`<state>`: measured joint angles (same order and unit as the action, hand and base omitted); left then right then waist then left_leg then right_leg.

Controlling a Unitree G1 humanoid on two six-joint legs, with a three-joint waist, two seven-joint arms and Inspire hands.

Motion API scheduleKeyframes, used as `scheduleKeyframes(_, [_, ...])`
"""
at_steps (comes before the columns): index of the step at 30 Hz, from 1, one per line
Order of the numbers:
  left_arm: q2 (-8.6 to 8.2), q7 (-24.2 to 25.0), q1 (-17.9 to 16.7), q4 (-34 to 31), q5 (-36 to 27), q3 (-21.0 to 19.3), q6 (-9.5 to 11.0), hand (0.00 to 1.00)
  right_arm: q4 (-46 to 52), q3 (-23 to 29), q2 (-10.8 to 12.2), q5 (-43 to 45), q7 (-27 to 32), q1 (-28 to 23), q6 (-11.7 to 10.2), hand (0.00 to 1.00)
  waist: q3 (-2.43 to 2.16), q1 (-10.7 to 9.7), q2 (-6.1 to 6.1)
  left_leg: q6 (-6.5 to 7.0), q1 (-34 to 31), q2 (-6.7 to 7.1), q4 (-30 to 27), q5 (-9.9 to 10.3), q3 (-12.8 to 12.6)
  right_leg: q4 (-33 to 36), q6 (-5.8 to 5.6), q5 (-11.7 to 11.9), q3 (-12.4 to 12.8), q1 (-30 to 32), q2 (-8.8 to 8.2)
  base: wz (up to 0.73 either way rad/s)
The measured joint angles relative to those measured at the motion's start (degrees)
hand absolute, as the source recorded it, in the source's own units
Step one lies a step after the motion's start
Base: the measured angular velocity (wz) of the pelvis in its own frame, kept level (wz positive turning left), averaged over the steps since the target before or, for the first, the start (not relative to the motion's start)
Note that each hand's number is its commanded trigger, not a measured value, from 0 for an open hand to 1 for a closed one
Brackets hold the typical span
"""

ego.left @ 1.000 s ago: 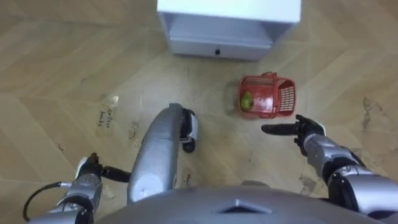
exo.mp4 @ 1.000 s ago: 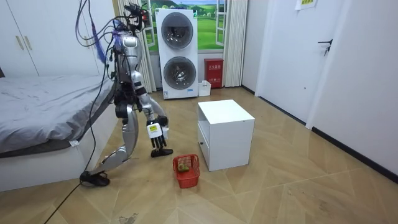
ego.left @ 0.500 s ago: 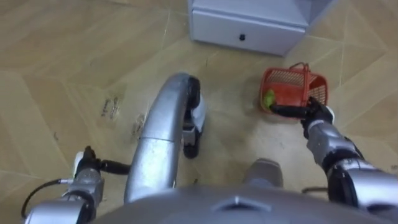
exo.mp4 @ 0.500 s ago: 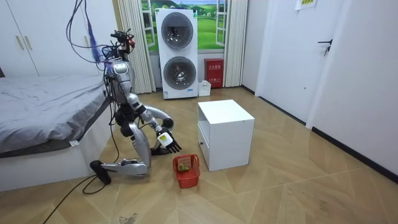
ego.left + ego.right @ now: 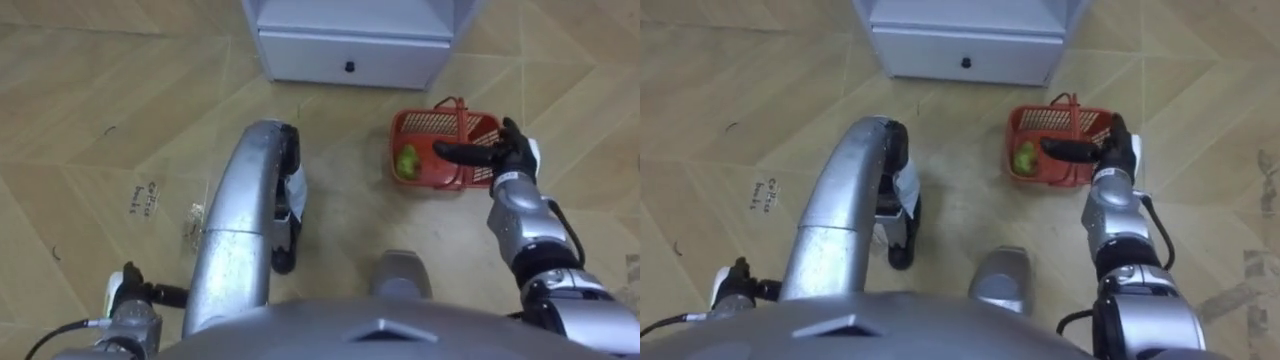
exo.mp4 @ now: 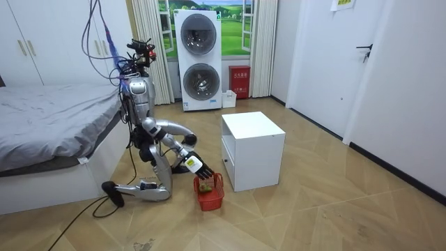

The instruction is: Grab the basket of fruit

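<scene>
The right hand is reaching out flat, fingers straight, holding nothing. The basket is sitting just under its fingertips. It is probably light, stiff plastic, and the handle arching beside the fingers looks like the best hold. The left hand is open and empty.

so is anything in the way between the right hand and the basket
Nothing visible is. The right hand hangs open right over the red basket, with straight fingers reaching across it. A green fruit lies inside at the basket's left side, and the white cabinet stands beyond the basket, not between.
</scene>
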<state>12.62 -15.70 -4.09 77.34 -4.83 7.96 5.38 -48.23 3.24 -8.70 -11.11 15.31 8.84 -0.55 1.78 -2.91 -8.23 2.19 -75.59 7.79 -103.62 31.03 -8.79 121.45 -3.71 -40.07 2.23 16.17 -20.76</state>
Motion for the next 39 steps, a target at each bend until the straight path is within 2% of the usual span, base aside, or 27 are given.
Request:
scheduleKeyframes(3, [0.0, 0.7, -0.5, 0.4, 0.0, 0.2, 0.0, 0.0, 1.9, -0.4, -0.5, 0.3, 1.6, 0.1, -1.4, 0.0, 0.02, 0.0, -0.33, -0.74, 0.3, 0.01, 1.0, -0.4, 0.2, 0.2, 0.0, 0.0, 0.1, 0.5, 0.07, 0.0])
scheduleKeyframes(6, [-0.01, 1.6, -0.4, 0.5, 0.1, 0.3, 0.0, 0.0, 2.0, -0.6, -1.0, 0.6, 2.2, 1.0, -1.6, 0.0, -0.03, 0.0, -0.21, -0.83, 0.3, -0.06, 1.1, -0.4, 0.7, 0.5, 0.01, 0.0, 0.1, 0.9, 0.64, 0.0])
scheduleKeyframes(8, [0.0, 2.2, 0.1, 0.7, 0.1, 1.0, 0.0, 0.0, 2.0, -1.3, -1.6, 0.7, 2.2, 1.3, -1.6, 0.0, -0.03, 0.0, -0.15, -1.6, 0.2, -0.06, 1.2, -0.2, 0.9, 0.8, 0.05, 0.0, 0.2, 1.1, 0.8, 0.0])
scheduleKeyframes(15, [0.16, 2.9, 1.3, 0.8, 0.0, 6.3, 0.0, 0.0, 1.7, -4.0, -3.2, 0.4, 2.3, 1.9, -1.6, 0.0, 0.26, 0.6, 0.31, -1.74, 0.0, -0.25, 1.0, -0.2, 0.8, 1.4, 0.03, 0.0, 0.5, 1.5, 0.68, -0.01])
scheduleKeyframes(18, [0.14, 2.9, 1.2, 0.3, -0.1, 8.1, 0.0, 0.0, 0.0, -4.4, -4.0, 0.2, 2.2, 2.5, -1.6, 0.0, 0.61, 1.3, 1.14, -1.75, -0.4, -0.39, 1.0, -0.2, 0.7, 1.5, 0.02, 0.0, 0.6, 2.0, 0.71, -0.01])
scheduleKeyframes(21, [0.23, 2.9, 1.1, 0.3, -1.2, 8.9, 0.0, 0.0, -4.5, -4.6, -4.8, 0.2, 2.0, 3.7, -1.6, 0.0, 0.58, 1.7, 1.84, -1.74, -0.9, -0.46, 1.1, -0.2, 0.3, 1.5, -0.03, -0.1, 0.8, 2.8, 0.46, 0.0])
scheduleKeyframes(29, [0.15, 3.9, 0.7, 0.3, -1.3, 9.1, -0.5, 0.0, -7.6, -6.1, -6.5, -1.4, -0.4, 4.5, -1.1, 0.0, 0.5, 2.4, 2.22, -1.72, -1.8, -1.03, 1.4, -0.2, -0.5, 1.7, 0.0, -0.1, 1.2, 4.6, -0.08, 0.0])
scheduleKeyframes(33, [0.13, 5.0, 0.5, 0.3, -1.3, 9.1, -0.7, 0.0, -10.2, -7.1, -7.8, -1.8, -2.4, 4.5, -0.7, 0.0, 0.47, 4.3, 2.67, -1.73, -1.9, -1.11, 1.4, -0.2, -0.5, 1.8, 0.0, -0.1, 1.1, 4.7, -0.01, 0.0])
scheduleKeyframes(39, [0.11, 6.5, 0.0, 0.3, -1.3, 9.1, -2.0, 0.0, -14.9, -7.0, -7.9, -3.0, -4.4, 4.8, -0.5, 0.0, 0.6, 5.5, 3.36, -1.73, -1.9, -1.08, 1.5, -0.2, -0.6, 1.8, -0.05, -0.1, 1.0, 4.6, -0.03, 0.0])
